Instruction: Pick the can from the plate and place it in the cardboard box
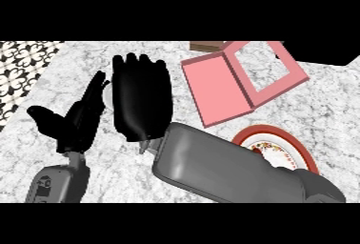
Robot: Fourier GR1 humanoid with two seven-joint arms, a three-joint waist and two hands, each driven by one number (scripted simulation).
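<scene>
While r. hand point(143, 97) flat, l. hand point(77, 119) open beside; plate point(247, 136) bare.

The right forearm point(232, 167) is entering from the lower right and slanting up toward the left, filling much of the lower middle of the view. The right hand point(141, 97) is lying flat, back uppermost, fingers extended straight and pointing away. The left hand point(77, 119) is showing at the left, fingers straight and raised, thumb spread outward, above its grey wrist point(60, 181).
</scene>
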